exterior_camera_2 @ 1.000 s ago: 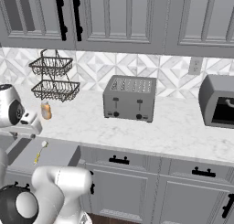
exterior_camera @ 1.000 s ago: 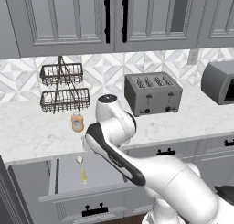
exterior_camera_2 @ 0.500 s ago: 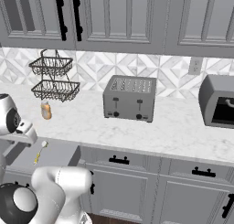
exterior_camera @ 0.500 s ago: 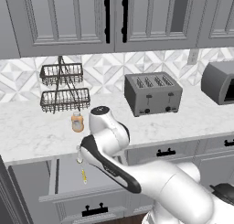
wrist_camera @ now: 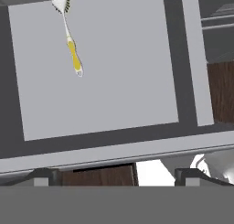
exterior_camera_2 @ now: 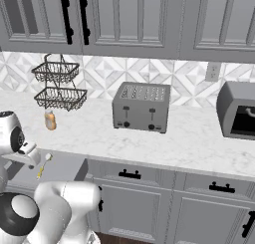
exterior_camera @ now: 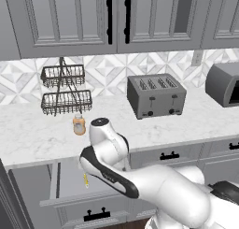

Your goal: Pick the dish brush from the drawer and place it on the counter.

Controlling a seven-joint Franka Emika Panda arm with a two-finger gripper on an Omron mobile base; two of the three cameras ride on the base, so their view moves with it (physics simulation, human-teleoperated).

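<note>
Drawer [exterior_camera: 65,188] is pulled open under the counter [exterior_camera: 28,134], brush [exterior_camera: 86,180] lying flat on its grey floor, yellow handle visible beside the arm [exterior_camera: 107,153]. Arm bends down over the drawer. On the counter: orange bottle [exterior_camera: 79,125], wire basket rack [exterior_camera: 64,90], toaster [exterior_camera: 155,96].

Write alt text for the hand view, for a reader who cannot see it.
A dish brush with a yellow handle and whitish head lies alone on the flat grey floor of an open drawer, near the view's upper left. The gripper's two dark fingertips sit spread apart at the bottom, holding nothing.
</note>
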